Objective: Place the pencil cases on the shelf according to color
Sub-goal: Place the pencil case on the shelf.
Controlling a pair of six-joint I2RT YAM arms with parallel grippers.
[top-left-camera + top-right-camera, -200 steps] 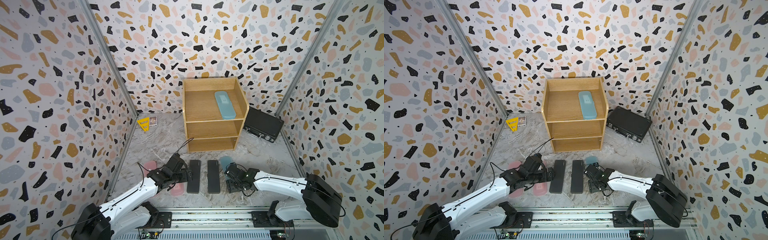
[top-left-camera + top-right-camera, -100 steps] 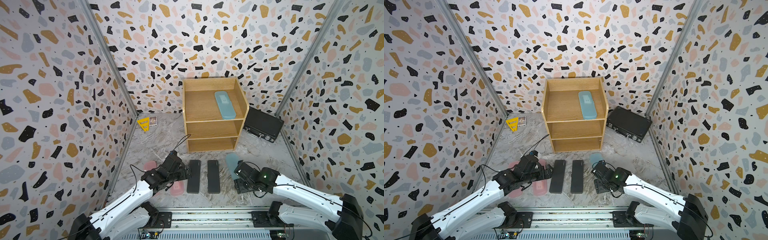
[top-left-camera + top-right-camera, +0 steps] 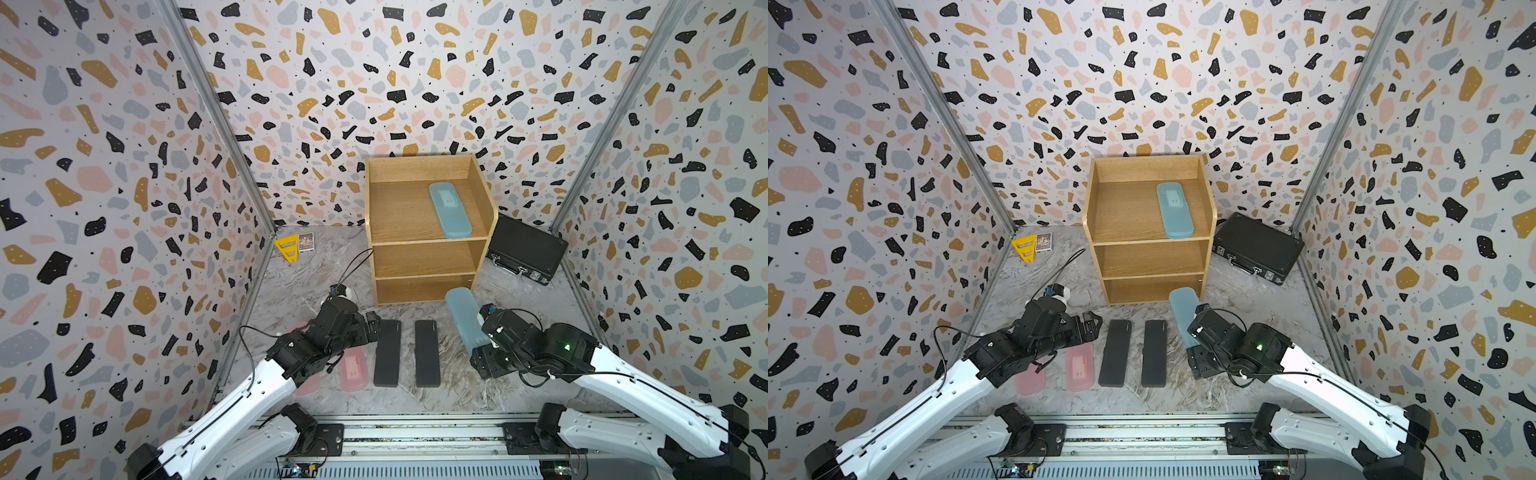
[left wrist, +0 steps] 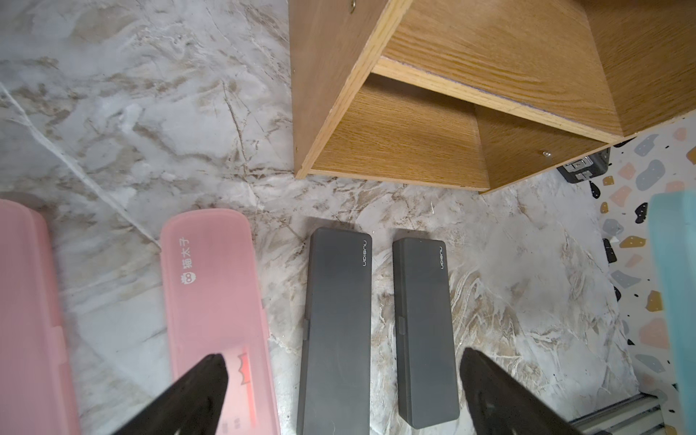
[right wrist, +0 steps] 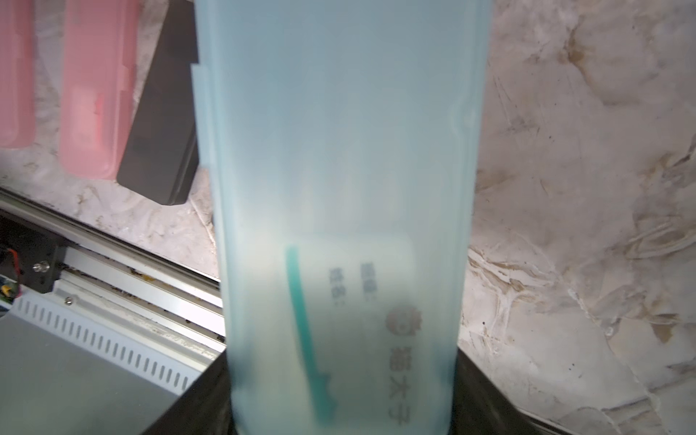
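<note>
My right claw (image 5: 342, 410) is holding a blue-green pencil case (image 3: 463, 316) near one end. My fingers press on its two long thin edges. The case is up off the table (image 3: 316, 282) and tilted. Its free end points at the shelf (image 3: 428, 242), just in front of the bottom corner on the briefcase side. I think I hold it by the end so the long part can go onto a board first. Its twin (image 3: 450, 210) lies on the top board of the shelf, with bare wood beside it, so I guess this one belongs there too.

My left claw (image 4: 342, 361) is open wide and holds nothing. It hangs in front of the shelf, over a black case (image 4: 339, 320). The other black case (image 4: 425, 320), a pink case (image 4: 214, 286) and a second pink case (image 4: 22, 301) lie flat in the same row.

The top board is high and has tall side walls, so I would have to lift up and over its front edge. The black briefcase (image 3: 525, 253) leans just beside the shelf. A yellow triangle (image 3: 289, 247) and a small box (image 3: 306, 242) sit off to the shelf's other side, well out of my way.
</note>
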